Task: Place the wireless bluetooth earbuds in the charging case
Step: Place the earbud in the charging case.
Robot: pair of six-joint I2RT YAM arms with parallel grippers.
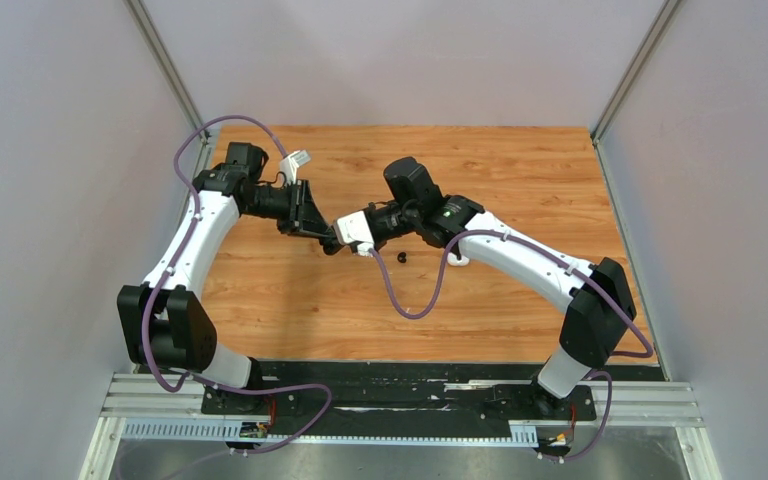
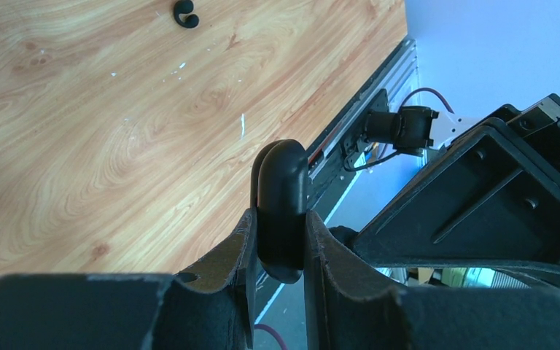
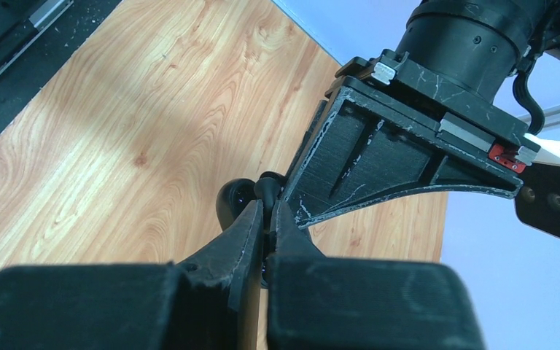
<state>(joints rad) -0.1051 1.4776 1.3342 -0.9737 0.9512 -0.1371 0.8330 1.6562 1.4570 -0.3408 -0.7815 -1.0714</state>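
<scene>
My left gripper [image 1: 320, 237] [image 2: 278, 227] is shut on a black rounded charging case [image 2: 283, 197], held edge-up above the wooden table. My right gripper [image 1: 343, 240] [image 3: 268, 213] meets it at the table's middle and is shut on a small black earbud [image 3: 265, 187], which sits right at the case [image 3: 230, 204]. Whether the earbud is touching the case I cannot tell. A second black earbud [image 1: 403, 258] lies loose on the table just right of the grippers; it also shows in the left wrist view [image 2: 185, 13]. No white earbuds are in view.
A white object [image 1: 457, 261] lies on the wood, partly hidden under the right forearm. The wooden table [image 1: 500, 170] is bounded by grey walls at left, back and right, and by a black rail strip [image 1: 400, 375] at the near edge.
</scene>
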